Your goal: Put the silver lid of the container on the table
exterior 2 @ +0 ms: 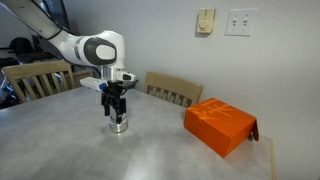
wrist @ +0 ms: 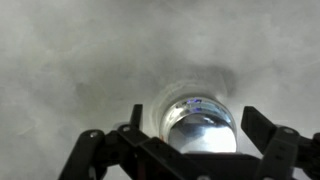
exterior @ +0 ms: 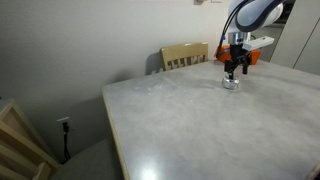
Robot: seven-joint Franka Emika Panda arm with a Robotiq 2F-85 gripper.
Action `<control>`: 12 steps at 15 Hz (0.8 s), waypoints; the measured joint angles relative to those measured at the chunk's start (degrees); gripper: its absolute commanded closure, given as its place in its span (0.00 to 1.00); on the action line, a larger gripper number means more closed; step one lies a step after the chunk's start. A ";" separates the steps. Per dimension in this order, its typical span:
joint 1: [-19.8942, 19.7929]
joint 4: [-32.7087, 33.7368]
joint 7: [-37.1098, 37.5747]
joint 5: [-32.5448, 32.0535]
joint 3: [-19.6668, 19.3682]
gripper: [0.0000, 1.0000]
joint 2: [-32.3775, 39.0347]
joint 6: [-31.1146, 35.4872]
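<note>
Hanging straight down over the table (exterior 2: 60, 150), the gripper (exterior 2: 118, 110) sits just above a small silver tin (exterior 2: 119, 124), left of centre in an exterior view. From another side of the room the same pair shows in the upper right of the frame, the tin (exterior: 231, 84) standing upright on the pale tabletop (exterior: 200, 130).

Seen from the wrist, the tin (wrist: 165, 118) fills the lower middle of the frame. The two dark fingers (wrist: 275, 145) stand wide apart on either side of it with grey tabletop showing between. The jaws are spread and grip nothing.

The silver lid (wrist: 203, 128) looks to be seated on top of the tin as a shiny round face, though lid and body blur together and I cannot be sure.

An orange box (exterior 2: 222, 125) lies well apart from the tin at the right of the frame, near the table's edge. A wooden chair (exterior 2: 172, 91) stands behind the table.
</note>
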 measured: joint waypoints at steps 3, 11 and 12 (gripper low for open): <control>-0.22 0.76 -1.34 -0.01 -0.02 0.00 0.00 0.00; -0.36 1.92 -7.21 0.08 0.38 0.00 0.46 0.20; -0.40 2.15 -7.81 0.09 0.47 0.00 0.77 0.21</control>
